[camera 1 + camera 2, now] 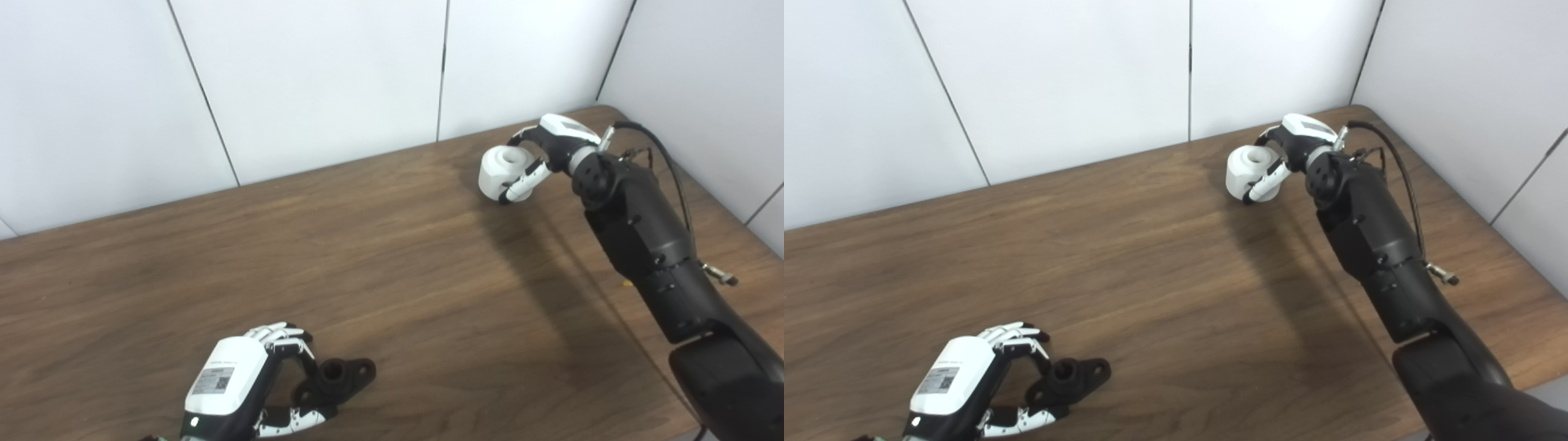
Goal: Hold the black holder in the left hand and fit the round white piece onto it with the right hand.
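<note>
- My left hand gripped the black holder at the table's near edge; its label was unreadable.
- My right hand clasped the round white piece, far right.

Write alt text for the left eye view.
The right hand grips the round white piece at the far right of the wooden table; at the near left edge, the left hand closes around the black holder, far apart from it.
</note>
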Motion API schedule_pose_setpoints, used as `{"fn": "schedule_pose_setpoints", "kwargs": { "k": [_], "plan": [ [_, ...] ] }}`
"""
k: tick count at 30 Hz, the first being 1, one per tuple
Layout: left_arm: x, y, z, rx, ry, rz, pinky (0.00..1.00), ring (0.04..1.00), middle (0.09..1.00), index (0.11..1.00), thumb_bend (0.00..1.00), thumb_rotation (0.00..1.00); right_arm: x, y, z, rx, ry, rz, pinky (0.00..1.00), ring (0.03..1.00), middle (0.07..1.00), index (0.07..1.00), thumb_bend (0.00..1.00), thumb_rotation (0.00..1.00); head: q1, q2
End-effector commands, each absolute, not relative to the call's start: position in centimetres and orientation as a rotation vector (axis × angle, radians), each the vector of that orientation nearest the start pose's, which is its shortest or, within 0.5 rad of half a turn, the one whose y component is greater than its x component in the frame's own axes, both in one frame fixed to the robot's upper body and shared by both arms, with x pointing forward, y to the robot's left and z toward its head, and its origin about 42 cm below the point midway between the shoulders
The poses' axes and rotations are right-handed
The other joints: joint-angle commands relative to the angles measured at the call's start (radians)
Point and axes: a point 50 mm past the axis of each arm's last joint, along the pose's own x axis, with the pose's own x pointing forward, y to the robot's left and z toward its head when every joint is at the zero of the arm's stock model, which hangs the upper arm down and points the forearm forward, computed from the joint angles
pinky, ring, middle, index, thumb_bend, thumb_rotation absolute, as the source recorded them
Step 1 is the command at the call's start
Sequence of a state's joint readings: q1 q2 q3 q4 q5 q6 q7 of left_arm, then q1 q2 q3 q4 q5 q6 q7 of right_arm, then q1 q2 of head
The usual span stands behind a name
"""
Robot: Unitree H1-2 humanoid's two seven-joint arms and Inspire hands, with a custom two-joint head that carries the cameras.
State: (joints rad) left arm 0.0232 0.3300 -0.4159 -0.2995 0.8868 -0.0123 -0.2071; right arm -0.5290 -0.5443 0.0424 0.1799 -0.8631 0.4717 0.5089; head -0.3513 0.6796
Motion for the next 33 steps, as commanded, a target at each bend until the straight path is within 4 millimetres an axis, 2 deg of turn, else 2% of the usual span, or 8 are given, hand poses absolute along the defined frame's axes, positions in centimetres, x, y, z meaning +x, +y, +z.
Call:
{"fn": "schedule_pose_setpoints", "kwargs": {
  "k": [1,15,24,25,27,33],
  "plan": [
    [23.15,19.25,12.22,1.208,-0.163,-0.598,0.81,0.837,0.759,0.486,0.52,0.05,43.82,-37.8,28.16,-1.268,0.295,-0.125,0.98,0.995,0.908,0.782,0.87,0.27,0.0,0.005],
    [22.99,19.31,12.4,1.201,-0.163,-0.603,0.82,0.84,0.765,0.486,0.52,0.05,43.62,-37.79,28.27,-1.276,0.243,-0.127,0.94,0.952,0.852,0.676,0.83,0.26,0.003,0.013],
    [22.92,19.24,12.43,1.201,-0.169,-0.607,0.82,0.838,0.764,0.486,0.52,0.05,43.36,-37.76,28.35,-1.207,0.172,-0.19,0.81,0.928,0.846,0.591,0.83,0.16,0.007,0.015],
    [22.9,19.23,12.42,1.2,-0.171,-0.607,0.82,0.837,0.764,0.486,0.52,0.05,43.31,-37.71,28.34,-1.203,0.165,-0.195,0.81,0.927,0.84,0.542,0.68,0.15,0.007,0.015],
    [22.87,19.22,12.4,1.2,-0.174,-0.604,0.82,0.835,0.762,0.486,0.52,0.05,43.25,-37.62,28.32,-1.201,0.153,-0.199,0.81,0.922,0.83,0.503,0.57,0.14,0.007,0.015],
    [22.86,19.19,12.41,1.198,-0.17,-0.605,0.82,0.833,0.761,0.486,0.52,0.05,43.14,-37.53,28.3,-1.214,0.128,-0.194,0.84,0.907,0.807,0.486,0.52,0.14,0.009,0.017]
  ]
}}
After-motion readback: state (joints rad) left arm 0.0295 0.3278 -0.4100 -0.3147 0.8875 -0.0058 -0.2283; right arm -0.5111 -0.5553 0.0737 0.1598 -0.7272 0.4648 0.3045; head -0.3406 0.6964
